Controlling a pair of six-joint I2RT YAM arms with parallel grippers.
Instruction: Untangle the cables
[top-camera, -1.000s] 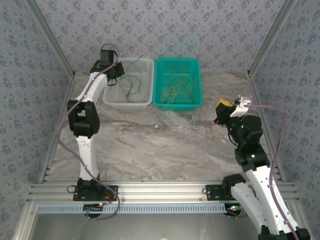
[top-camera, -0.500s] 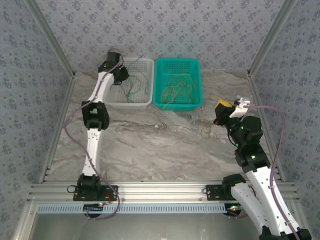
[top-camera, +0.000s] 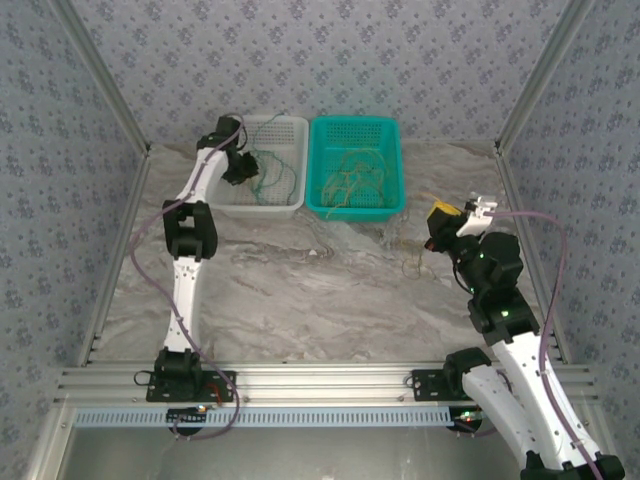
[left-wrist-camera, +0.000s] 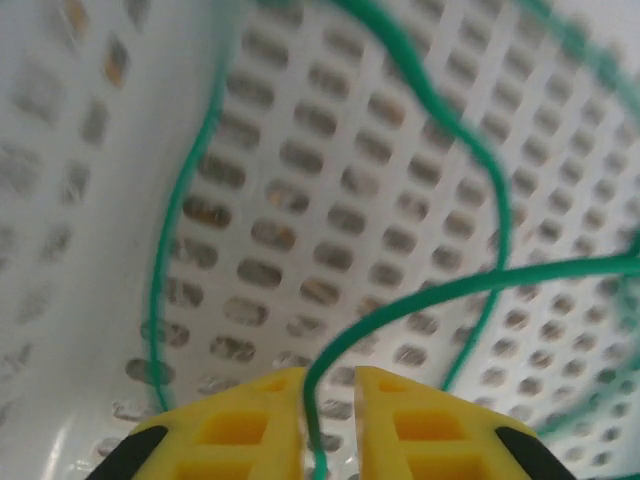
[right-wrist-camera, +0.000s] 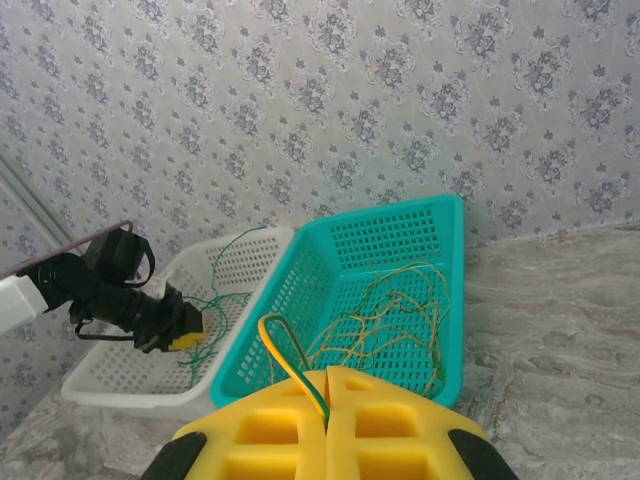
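The left jaws stand slightly parted, and a green cable (left-wrist-camera: 400, 300) runs up through the gap, lying close against one inner face rather than being pinched. They sit low inside the white basket (left-wrist-camera: 60, 200), close to its perforated wall. The danger here is a snag. If that arm lifts with the cable lying in the slot, the wire may ride up on a jaw and be dragged back out of the basket. It could also tug the other green loops beside it into a fresh knot.

The right jaws are clenched on a looped strand (right-wrist-camera: 285, 350) that arches up out of the seam, yellow on one side and dark green on the other. I cannot tell whether that is one wire or two pinched together. If it is two, carrying them off as a pair would move the tangle, not undo it. A wire this thin, held in a narrow seam, could also slip free under a sharp pull.

Further out, loose tan strands (top-camera: 413, 262) hang in the air just below the right jaws. They are linked to the held loop, so a lift would haul the clump along with it. The tan cables (top-camera: 350, 180) rest in the teal basket (top-camera: 392, 150), which touches the white one. A trailing end swung over either rim could catch in the mesh, or drop among cables of the wrong colour.
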